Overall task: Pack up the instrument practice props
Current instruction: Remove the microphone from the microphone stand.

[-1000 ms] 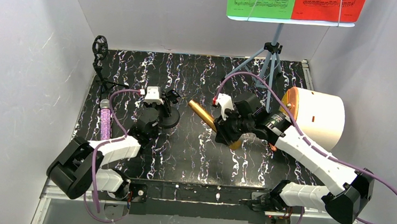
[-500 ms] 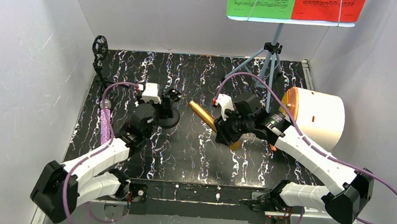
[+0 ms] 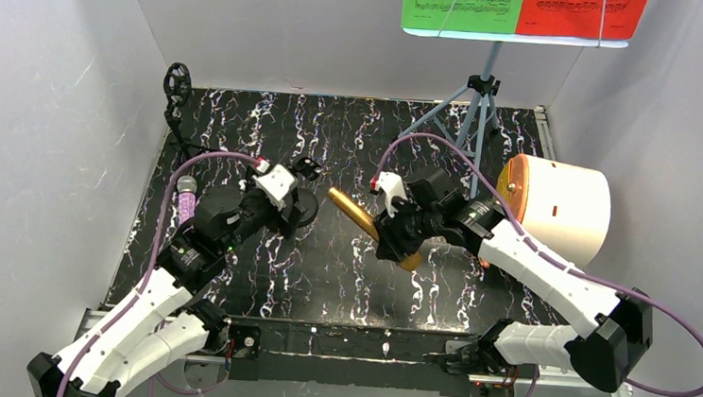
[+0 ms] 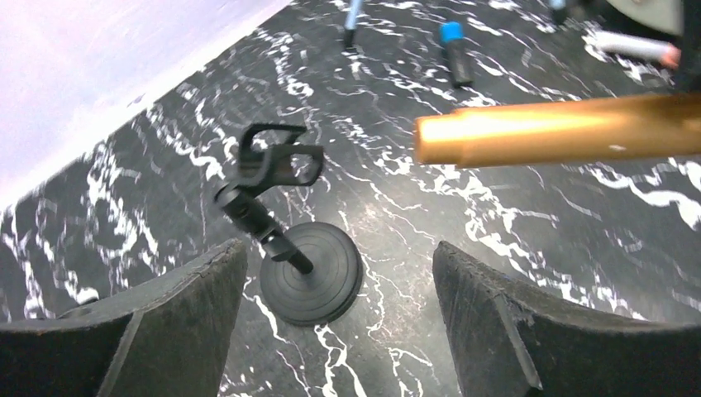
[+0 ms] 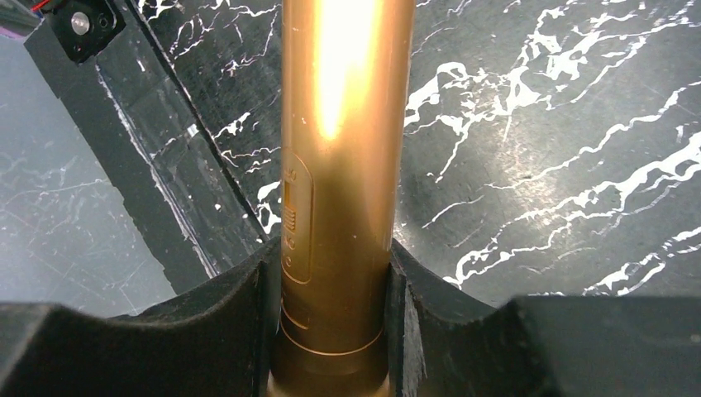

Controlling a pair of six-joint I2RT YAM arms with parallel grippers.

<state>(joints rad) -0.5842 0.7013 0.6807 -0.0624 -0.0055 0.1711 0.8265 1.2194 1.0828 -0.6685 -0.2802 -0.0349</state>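
My right gripper (image 3: 392, 237) is shut on the gold microphone (image 3: 351, 213), holding it tilted above the middle of the table; the wrist view shows its barrel (image 5: 343, 165) clamped between both pads. My left gripper (image 3: 282, 191) hangs open over a black mic mount (image 3: 301, 209), whose round base (image 4: 312, 275) and clip (image 4: 277, 161) sit between the spread fingers, untouched. The purple glitter microphone (image 3: 185, 206) lies flat at the left. A second mount (image 3: 178, 90) stands at the back left corner. The music rack (image 3: 481, 90) stands at the back, carrying the green sheet (image 3: 460, 5) and the red sheet (image 3: 582, 13).
A white cylindrical container (image 3: 560, 207) with an orange inside lies on its side at the right, behind my right arm. Grey walls close in the black marbled table (image 3: 323, 272) on three sides. The rack's tripod feet (image 4: 452, 50) reach onto the back of the table.
My left gripper has opened wide beside the mount and its arm has stretched out from the near left. The right gripper has barely moved the gold microphone.
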